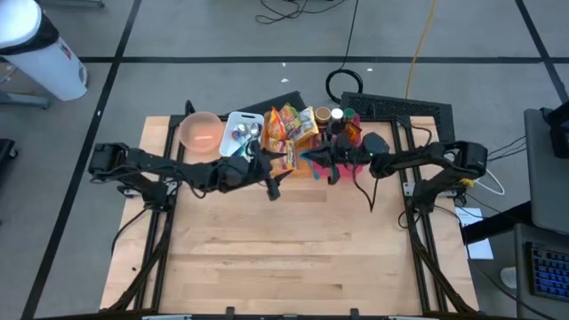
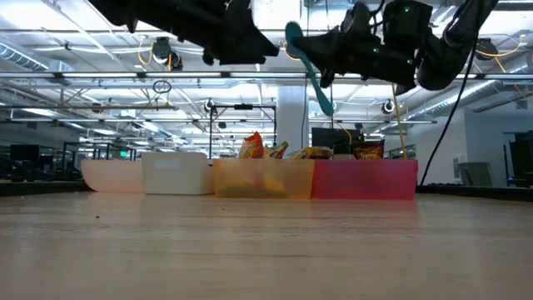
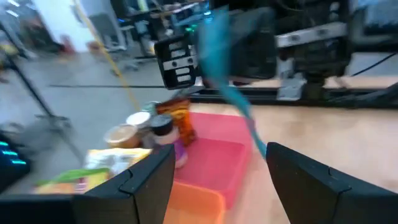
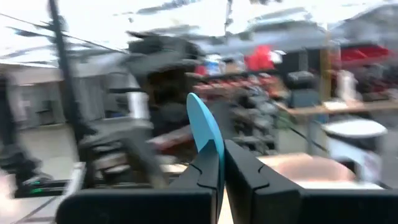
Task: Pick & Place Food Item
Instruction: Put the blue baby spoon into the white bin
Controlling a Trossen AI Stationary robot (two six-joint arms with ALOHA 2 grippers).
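My right gripper [image 1: 324,162] is shut on a thin, long teal thing [image 2: 312,71] and holds it in the air over the near edge of the bins. My left gripper [image 1: 279,174] stands open just left of it, level with it, fingers [image 3: 146,183] apart and touching nothing; the teal thing [image 3: 225,74] shows ahead of them. At the table's far side is a row of containers: a pink bowl [image 1: 200,132], a white bin [image 1: 238,120], an orange bin [image 1: 307,142] with snack bags [image 1: 286,124], and a red bin [image 3: 214,149] with jars [image 3: 140,124]. My right gripper pinches the teal thing between its two fingers [image 4: 202,165], coming about level from the table's right side. A rounded end [image 4: 204,121] sticks out past the fingertips. The rest [image 2: 321,92] hangs slanting below the gripper, clear of the table and the bins.
The near half of the wooden table [image 1: 293,258] lies bare in front of both arms. Cables [image 1: 351,80] and a dark pad [image 1: 400,108] lie behind the bins. A white cylinder [image 1: 40,53] stands on the floor at far left.
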